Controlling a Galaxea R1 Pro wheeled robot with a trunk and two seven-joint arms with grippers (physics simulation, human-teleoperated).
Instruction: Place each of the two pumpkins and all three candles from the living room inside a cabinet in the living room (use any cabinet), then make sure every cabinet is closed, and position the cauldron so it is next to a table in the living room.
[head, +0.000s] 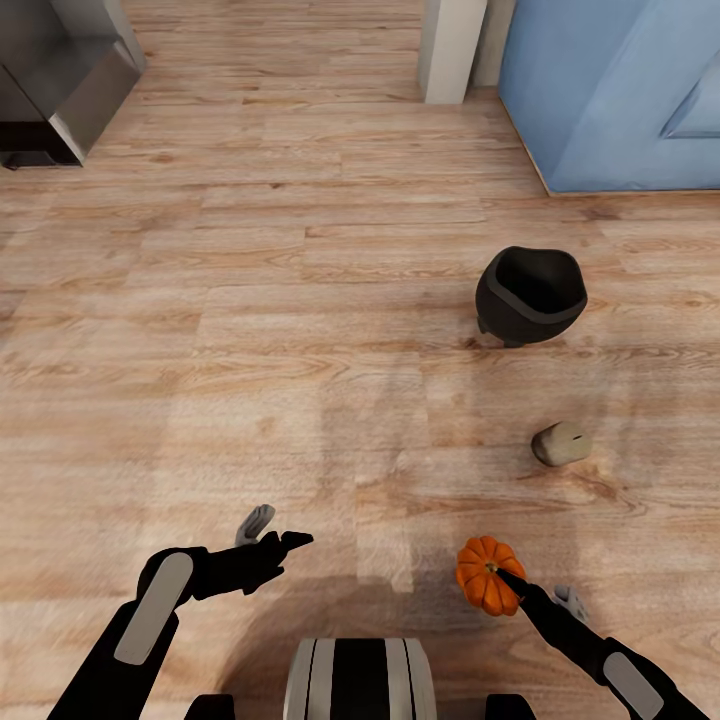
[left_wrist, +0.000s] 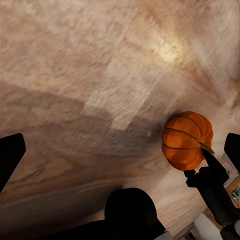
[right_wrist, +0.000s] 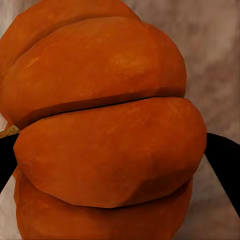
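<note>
Head view. The right claw (head: 522, 590) holds a pumpkin (head: 488, 575) at the near right, above the floor (head: 300, 330); its dark fingers close on the fruit's top, by the stem, and its underside, and the right arm reaches forward from the near right corner, forearm angled up and leftward. The left claw (head: 272, 535) hovers at the near left, fingers spread and holding nothing, its arm bent across the body. The cauldron (head: 530, 293) stands upright farther off on the right, well apart from the pumpkin, with a small beige cylinder (head: 561, 444) (possibly a candle; lying on its side) between them. A blue panelled piece stands at the far right, and a grey unit at the far left, but whether either is a cabinet cannot be told, so the carry direction cannot be judged.

Left wrist view. The left claw (left_wrist: 120, 150) stands wide open over bare floor; the pumpkin (left_wrist: 187, 140) shows beyond it, gripped by the other arm's dark fingers (left_wrist: 212, 172).

Right wrist view. The pumpkin (right_wrist: 105, 125) sits between the right claw's fingertips (right_wrist: 225, 160), ribs running crosswise to the fingers. The right arm is plainly the one to deliver it.
</note>
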